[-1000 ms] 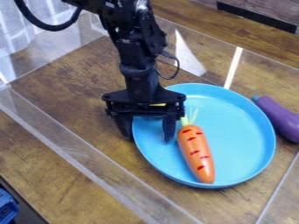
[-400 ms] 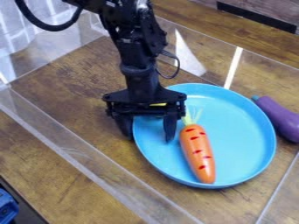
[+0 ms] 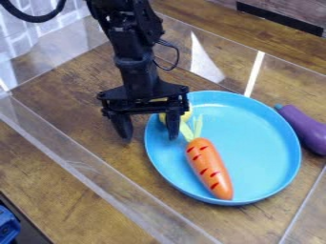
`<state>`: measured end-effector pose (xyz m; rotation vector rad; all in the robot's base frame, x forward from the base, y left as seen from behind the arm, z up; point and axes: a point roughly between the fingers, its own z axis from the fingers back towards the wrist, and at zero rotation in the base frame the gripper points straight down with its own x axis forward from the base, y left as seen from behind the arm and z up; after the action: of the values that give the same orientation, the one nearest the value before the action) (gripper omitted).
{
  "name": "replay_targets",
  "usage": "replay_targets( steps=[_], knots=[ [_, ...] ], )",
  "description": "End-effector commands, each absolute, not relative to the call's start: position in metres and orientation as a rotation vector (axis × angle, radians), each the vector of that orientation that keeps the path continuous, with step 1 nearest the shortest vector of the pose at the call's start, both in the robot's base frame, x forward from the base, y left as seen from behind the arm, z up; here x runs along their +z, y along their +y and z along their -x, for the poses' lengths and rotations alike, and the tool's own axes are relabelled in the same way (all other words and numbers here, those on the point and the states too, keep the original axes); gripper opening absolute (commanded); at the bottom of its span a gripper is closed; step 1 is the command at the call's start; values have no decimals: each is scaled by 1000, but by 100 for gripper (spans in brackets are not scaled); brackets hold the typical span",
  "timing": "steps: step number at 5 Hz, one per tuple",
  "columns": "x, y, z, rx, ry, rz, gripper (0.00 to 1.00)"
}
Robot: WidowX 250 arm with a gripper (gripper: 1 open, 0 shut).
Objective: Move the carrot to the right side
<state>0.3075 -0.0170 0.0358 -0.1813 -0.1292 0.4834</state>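
Carrot [image 3: 208,168] on plate [image 3: 268,133], seemingly clear of open hand [image 3: 149,129].

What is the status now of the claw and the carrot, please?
Claw open, holding nothing, at the blue plate's left rim. Carrot lying on the plate, not gripped. Purple eggplant at the plate's right edge.

Open gripper [image 3: 148,122] over blue plate [image 3: 274,143] edge, carrot [image 3: 208,168] on plate, eggplant [image 3: 306,127] at right

A lab-style test bench: a wooden tabletop [image 3: 76,114] fenced by clear plastic walls [image 3: 76,167], with toy food.
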Motion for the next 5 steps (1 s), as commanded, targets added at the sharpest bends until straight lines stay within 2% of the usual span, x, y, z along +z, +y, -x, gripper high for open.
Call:
replay_targets(
  steps=[1, 2, 4, 5],
  knots=[
    [52, -31, -322, 555, -195, 204, 100],
    [51, -51, -332, 615, -204, 218, 100],
    [29, -93, -343, 612, -200, 221, 100],
    [22, -84, -350, 615, -199, 208, 100]
  ],
)
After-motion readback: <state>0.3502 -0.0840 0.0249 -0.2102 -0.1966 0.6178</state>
